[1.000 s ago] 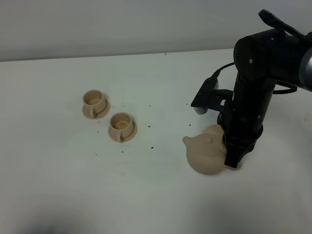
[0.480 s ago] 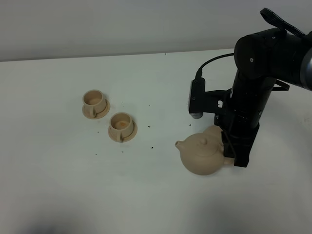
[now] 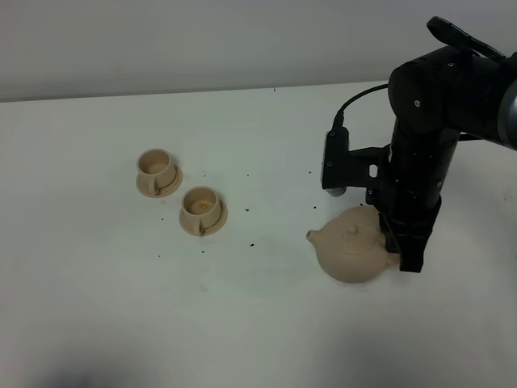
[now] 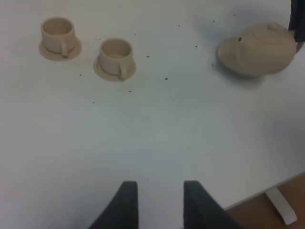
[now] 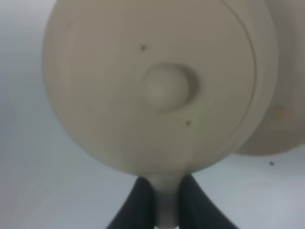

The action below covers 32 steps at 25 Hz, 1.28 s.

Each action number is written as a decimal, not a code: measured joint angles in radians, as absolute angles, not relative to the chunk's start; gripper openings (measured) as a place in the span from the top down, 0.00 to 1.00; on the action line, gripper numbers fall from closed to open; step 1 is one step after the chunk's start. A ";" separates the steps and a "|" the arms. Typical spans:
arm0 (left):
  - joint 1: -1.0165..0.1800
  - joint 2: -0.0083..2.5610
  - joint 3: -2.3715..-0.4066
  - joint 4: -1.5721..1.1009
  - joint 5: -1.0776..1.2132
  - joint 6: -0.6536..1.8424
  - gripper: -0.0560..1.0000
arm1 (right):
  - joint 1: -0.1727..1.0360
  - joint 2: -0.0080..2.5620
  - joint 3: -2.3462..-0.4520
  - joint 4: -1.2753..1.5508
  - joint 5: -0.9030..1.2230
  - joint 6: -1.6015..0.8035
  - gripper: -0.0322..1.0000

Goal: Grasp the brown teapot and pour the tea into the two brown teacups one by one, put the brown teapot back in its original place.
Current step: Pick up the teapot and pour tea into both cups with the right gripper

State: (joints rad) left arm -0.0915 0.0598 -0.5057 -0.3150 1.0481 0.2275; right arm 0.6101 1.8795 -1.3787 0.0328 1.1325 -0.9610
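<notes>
OK, right jaws: shut tight on the loop handle [image 5: 166, 202] of the brown teapot [image 3: 351, 252], one of the fingers [image 5: 142, 198] each side.
Teapot: right half of the desk [image 3: 242, 323], lid knob [image 5: 167, 88] up, near enough level; can't tell if it's clear of the desk.
Spout [image 3: 311, 236]: aims left at the cups; the handle-to-spout axis runs straight out from the jaws.
Big saucer [image 5: 281, 129]: pot sits off-centre over it, edge peeking out.
Cups: near teacup [image 3: 200, 208], then far teacup [image 3: 155, 170], both well apart from the pot, left of it & a bit farther back.
Path: nothing between but dark specks [image 3: 252, 242].
Left jaws: parted, empty, over bare desk by the front edge, well short of everything.
Next, I'd guess: carry left, spout first, near teacup first.
</notes>
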 joint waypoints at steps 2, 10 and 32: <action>-0.092 0.060 -0.506 -0.315 1.048 0.227 0.71 | 0.610 1.880 -1.379 0.000 1.112 -0.961 0.86; -0.092 0.060 -0.506 -0.315 1.048 0.227 0.71 | 0.610 1.880 -1.379 -0.042 1.059 -0.956 0.86; -0.092 0.060 -0.506 -0.315 1.048 0.227 0.71 | 0.610 2.145 -1.850 -0.015 1.216 -0.853 0.86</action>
